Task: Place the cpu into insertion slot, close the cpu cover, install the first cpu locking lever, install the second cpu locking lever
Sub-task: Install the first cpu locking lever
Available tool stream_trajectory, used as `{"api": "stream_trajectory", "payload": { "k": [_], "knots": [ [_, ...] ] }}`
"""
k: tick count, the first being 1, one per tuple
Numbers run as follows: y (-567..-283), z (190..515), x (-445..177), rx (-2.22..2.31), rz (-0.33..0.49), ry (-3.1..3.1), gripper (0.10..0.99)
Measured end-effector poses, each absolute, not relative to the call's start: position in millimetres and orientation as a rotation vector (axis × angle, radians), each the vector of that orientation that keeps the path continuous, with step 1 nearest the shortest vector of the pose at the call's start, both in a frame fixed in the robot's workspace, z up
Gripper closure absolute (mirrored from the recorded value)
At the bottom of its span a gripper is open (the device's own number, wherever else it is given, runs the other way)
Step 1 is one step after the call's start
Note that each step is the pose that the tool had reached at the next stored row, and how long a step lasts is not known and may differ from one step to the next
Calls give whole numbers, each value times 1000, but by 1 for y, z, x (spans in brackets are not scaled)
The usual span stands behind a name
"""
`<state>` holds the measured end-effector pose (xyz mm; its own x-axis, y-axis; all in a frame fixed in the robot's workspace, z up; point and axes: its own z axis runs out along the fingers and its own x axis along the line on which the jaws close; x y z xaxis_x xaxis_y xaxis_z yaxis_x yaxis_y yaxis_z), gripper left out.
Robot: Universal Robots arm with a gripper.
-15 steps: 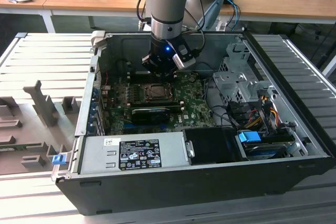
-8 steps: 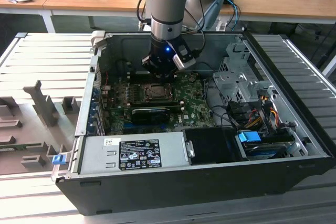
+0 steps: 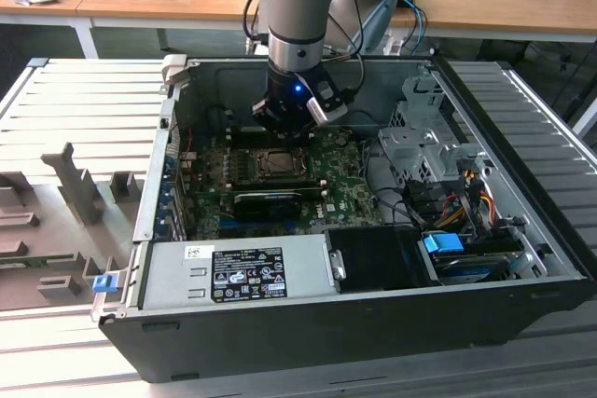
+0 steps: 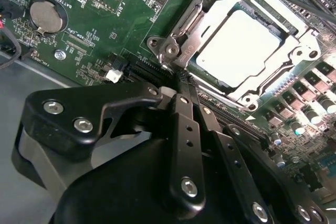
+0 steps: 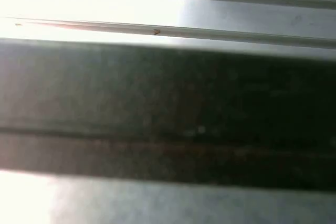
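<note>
Jaws beside covered cpu (image 4: 245,45).

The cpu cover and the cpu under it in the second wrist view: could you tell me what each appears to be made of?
The cpu cover looks like bare stamped metal, grey with a dull sheen and bright glints along its bent edges and screws. The cpu shows a smooth, pale, matte silvery face through the cover's window, probably a metal lid, though the glare leaves that open.

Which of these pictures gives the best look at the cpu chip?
The second wrist view: the cpu appears close up as a pale square seated in the slot, with the metal cover framing it. In the exterior view it is a small, distant patch inside the case. The first wrist view gives blurred bands, nothing recognisable.
</note>
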<state>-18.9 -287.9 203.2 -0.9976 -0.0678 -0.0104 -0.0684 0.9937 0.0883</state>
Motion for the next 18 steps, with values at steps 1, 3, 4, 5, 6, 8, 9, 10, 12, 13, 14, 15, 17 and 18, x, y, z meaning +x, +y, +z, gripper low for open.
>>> {"api": "stream_trajectory", "payload": {
  "k": [1, 3, 4, 5, 6, 8, 9, 10, 12, 13, 14, 15, 17, 18],
  "knots": [
    [-288, 205, -19, -107, 138, 3130, 980],
    [-288, 212, -19, -107, 138, 3130, 980],
    [-288, 216, -19, -107, 137, 3130, 980],
    [-288, 217, -19, -107, 137, 3130, 980],
    [-289, 217, -19, -107, 137, 3130, 980],
    [-291, 217, -19, -107, 137, 3130, 980],
    [-291, 217, -19, -107, 136, 3130, 980],
    [-293, 217, -19, -107, 136, 3130, 980],
    [-293, 217, -19, -107, 137, 3130, 980],
    [-294, 217, -19, -107, 137, 3130, 980],
    [-294, 217, -19, -107, 137, 3130, 980],
    [-294, 217, -19, -107, 137, 3130, 980],
    [-295, 217, -19, -107, 137, 3130, 980],
    [-295, 217, -19, -107, 137, 3130, 980]
  ]
}}
